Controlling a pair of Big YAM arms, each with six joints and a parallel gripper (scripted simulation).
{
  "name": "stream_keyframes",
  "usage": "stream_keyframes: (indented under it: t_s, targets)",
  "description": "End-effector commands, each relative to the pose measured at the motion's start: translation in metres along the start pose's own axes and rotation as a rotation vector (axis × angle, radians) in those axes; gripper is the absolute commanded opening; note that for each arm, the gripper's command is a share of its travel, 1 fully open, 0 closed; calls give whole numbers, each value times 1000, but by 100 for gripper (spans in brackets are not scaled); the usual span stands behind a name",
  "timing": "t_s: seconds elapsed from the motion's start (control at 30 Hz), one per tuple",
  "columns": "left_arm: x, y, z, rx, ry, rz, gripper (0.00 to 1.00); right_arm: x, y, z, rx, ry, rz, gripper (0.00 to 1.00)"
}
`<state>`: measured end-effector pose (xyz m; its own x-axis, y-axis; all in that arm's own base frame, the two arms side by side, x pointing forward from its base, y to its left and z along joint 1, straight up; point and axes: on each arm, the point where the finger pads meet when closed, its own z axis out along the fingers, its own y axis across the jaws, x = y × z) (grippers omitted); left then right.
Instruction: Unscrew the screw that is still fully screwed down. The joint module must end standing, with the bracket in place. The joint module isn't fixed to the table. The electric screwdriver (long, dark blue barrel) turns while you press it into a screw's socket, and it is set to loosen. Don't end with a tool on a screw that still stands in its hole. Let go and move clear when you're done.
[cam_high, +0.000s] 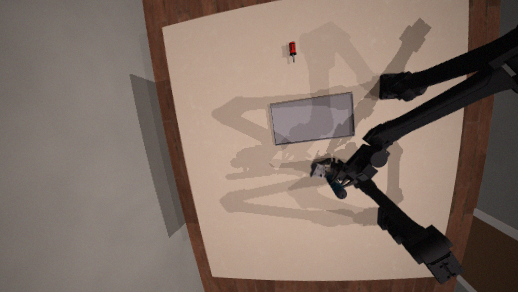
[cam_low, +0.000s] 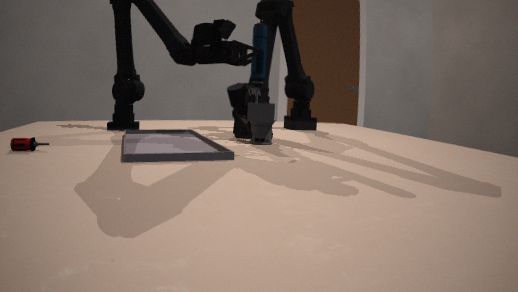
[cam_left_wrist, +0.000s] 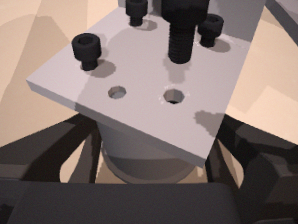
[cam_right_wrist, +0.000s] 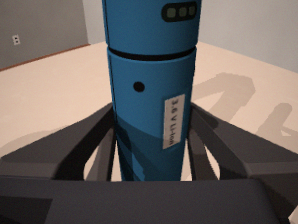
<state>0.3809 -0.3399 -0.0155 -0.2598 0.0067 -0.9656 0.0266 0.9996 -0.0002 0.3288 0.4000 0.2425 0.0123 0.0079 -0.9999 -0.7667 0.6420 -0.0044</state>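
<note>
Electric screwdriver (cam_high: 340, 191) (cam_low: 259, 50) (cam_right_wrist: 152, 115) blue, black ring around barrel, pale label with dark lettering in right wrist view. Bracket (cam_low: 261, 118) (cam_left_wrist: 145, 65) grey, screws (cam_left_wrist: 87, 48) black. Small screwdriver (cam_high: 292, 48) (cam_low: 23, 144) red and black, top view's upper middle; bench (cam_high: 240, 245) (cam_low: 250, 240) beige.
</note>
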Motion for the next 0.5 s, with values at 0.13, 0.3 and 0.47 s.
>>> stream_keyframes:
  t_s: [0.13,0.3,0.47]
  targets:
    - [11,-3,-4,11,2,16,59,-54,6,23,-8,-118,-6,42]
    - [11,-3,-4,11,2,16,59,-55,7,23,-8,-111,-6,42]
    - [11,-3,-4,11,2,16,59,-55,6,23,-8,-110,-6,42]
